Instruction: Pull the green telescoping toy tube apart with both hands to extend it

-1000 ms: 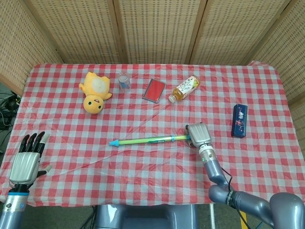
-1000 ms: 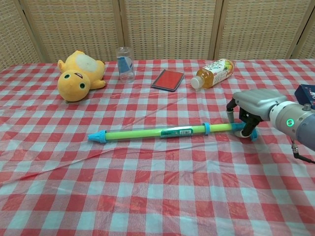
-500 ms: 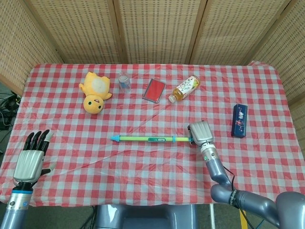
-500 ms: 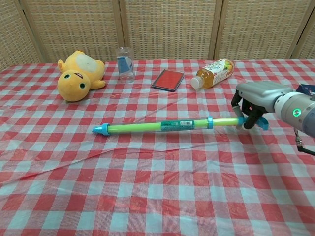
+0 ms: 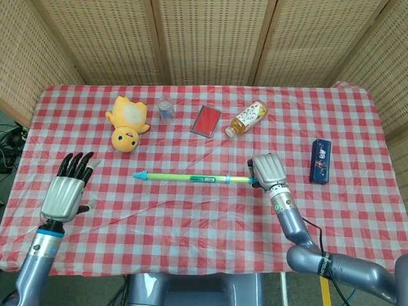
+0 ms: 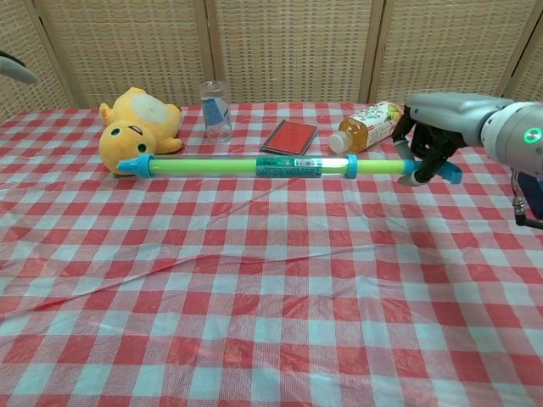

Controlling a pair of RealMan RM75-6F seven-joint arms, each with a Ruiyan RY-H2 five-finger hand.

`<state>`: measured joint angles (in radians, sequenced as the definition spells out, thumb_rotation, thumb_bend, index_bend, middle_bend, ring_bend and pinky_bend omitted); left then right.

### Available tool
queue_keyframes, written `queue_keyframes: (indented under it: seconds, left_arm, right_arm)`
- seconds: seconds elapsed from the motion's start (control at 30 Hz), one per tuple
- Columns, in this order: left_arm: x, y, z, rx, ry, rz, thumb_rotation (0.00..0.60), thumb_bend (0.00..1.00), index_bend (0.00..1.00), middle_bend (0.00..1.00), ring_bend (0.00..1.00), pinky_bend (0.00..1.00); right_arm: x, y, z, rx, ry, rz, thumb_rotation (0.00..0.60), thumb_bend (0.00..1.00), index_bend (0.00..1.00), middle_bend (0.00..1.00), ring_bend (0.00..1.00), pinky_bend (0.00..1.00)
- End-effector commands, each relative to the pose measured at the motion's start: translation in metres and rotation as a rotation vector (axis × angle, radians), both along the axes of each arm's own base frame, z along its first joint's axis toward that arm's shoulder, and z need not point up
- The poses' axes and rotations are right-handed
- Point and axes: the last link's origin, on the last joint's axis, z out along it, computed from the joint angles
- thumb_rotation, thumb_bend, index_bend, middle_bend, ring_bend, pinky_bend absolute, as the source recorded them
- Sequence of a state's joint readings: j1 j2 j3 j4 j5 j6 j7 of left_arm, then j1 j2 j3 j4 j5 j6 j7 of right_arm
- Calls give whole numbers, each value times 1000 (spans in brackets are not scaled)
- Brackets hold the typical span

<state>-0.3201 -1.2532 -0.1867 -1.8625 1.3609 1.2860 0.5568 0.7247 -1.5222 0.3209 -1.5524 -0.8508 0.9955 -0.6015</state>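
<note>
The green telescoping tube (image 5: 191, 177) (image 6: 246, 166) with blue caps hangs level above the checked table, its blue tip pointing left. My right hand (image 5: 268, 171) (image 6: 437, 136) grips its right end, fingers curled round the thin rod by the blue end piece. My left hand (image 5: 64, 190) is raised at the table's left side, well left of the tube's tip, fingers spread and holding nothing. In the chest view only a sliver of the left hand (image 6: 15, 66) shows at the top left edge.
A yellow plush toy (image 5: 126, 122) (image 6: 134, 127), a small clear cup (image 5: 166, 109) (image 6: 216, 108), a red wallet (image 5: 206, 120) (image 6: 290, 137) and a lying tea bottle (image 5: 247, 118) (image 6: 366, 125) line the far side. A dark blue box (image 5: 320, 160) lies at the right.
My right hand has lifted the tube off the table and held it level, tip swung further left. The left hand has risen and moved in toward the tube.
</note>
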Motion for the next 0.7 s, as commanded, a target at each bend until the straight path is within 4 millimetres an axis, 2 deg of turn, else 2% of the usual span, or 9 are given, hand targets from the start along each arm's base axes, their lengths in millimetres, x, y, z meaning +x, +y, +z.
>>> queue_keyframes:
  seconds: [0.03, 0.37, 0.53, 0.7]
  left_arm:
    - [30, 23, -3, -31, -1, -21, 600, 155, 164, 0, 0, 0]
    - [71, 52, -24, -119, 35, -34, 600, 154, 125, 0, 0, 0]
    - [88, 65, -45, -158, 54, -39, 600, 154, 115, 0, 0, 0]
    - [95, 70, -56, -159, 44, -34, 600, 153, 185, 0, 0, 0]
  right_arm:
    - [5, -1, 7, -7, -7, -2, 600, 460, 811, 1000, 945, 510]
    - [10, -4, 17, -18, -11, -10, 600, 460, 811, 1000, 944, 510]
    - [11, -2, 14, -8, -9, -16, 600, 460, 812, 1000, 944, 510]
    - [9, -1, 11, -2, -4, -19, 600, 459, 812, 1000, 944, 510]
